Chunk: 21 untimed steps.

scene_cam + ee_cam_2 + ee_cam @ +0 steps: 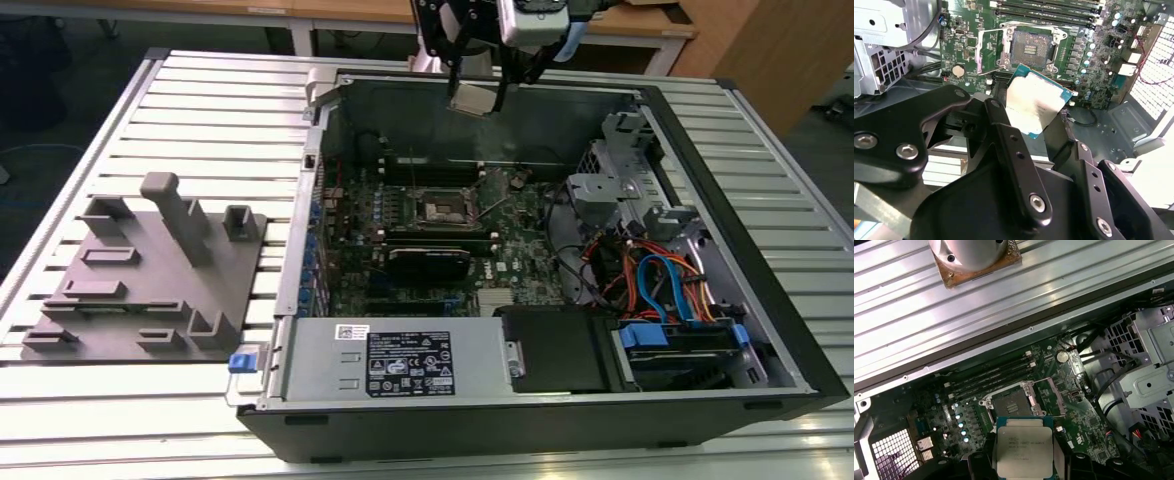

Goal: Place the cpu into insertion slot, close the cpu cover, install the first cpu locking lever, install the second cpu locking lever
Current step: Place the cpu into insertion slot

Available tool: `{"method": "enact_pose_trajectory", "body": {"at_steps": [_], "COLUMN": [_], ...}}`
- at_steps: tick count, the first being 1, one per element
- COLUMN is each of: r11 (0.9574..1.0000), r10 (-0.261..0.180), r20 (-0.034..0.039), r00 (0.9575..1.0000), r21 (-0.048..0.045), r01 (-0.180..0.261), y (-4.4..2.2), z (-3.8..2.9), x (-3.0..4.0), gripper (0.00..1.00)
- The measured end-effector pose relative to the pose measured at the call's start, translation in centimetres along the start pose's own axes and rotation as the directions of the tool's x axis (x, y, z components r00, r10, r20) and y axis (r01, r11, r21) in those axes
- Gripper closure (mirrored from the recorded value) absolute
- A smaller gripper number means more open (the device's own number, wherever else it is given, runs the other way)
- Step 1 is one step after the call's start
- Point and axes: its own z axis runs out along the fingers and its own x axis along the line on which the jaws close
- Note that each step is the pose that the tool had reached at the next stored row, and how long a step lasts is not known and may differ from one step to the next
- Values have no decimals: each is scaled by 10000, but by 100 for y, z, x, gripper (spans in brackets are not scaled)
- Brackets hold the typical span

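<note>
The gripper (1031, 117) is matte black, its jointed fingers (1009, 150) dotted with round silver screws (1036, 201). In the exterior view, a blue cable (577, 38) hangs at three o'clock of the silver-grey wrist (534, 20).

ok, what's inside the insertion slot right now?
Nothing seated: the insertion slot shows a bare dark recessed centre. The cpu is clamped in the gripper, above the motherboard. Its corner covers the slot's near edge in the second wrist view.

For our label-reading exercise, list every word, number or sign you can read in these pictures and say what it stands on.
cpu: printed lines on its metal top, too blurred to read.
white label on the power supply box: print too small to read.
No text can be quoted.
</note>
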Motion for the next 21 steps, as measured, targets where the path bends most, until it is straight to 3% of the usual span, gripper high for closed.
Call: {"method": "enact_pose_trajectory", "body": {"at_steps": [8,12,16,21], "r11": [10000,9984,9927,9924], "r10": [74,569,1204,1234], "r20": [7,50,106,108], "r00": [10000,9984,9927,9923], "r21": [-2,-12,-26,-27], "r01": [-74,-568,-1204,-1234], "y": [0,0,0,0], "z": [0,1,1,1], "x": [0,0,0,0], "gripper": [46,46,46,46]}}
